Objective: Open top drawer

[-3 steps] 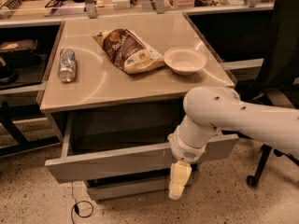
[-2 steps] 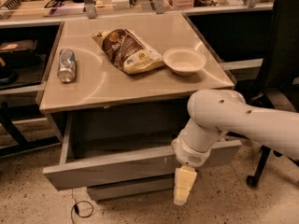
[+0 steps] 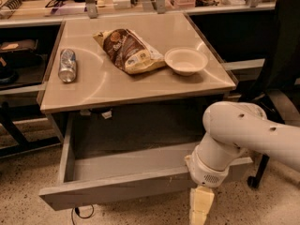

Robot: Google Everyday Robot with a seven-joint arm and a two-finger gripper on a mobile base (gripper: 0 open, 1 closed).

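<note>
The top drawer is a wide grey drawer under the tabletop. It stands pulled well out toward me, and its deep grey inside shows with a few small items at the back left. My white arm comes in from the right and bends down in front of the drawer's right end. The gripper hangs at the bottom edge of the view, just below the drawer front, with pale yellow fingers pointing down. The drawers below are hidden.
On the beige tabletop lie a silver can, a brown snack bag and a white bowl. A dark office chair stands at the right. Cluttered benches run along the back and left.
The drawer has slid further out toward me. My arm and gripper have drawn back with it, lower and nearer in the view.
</note>
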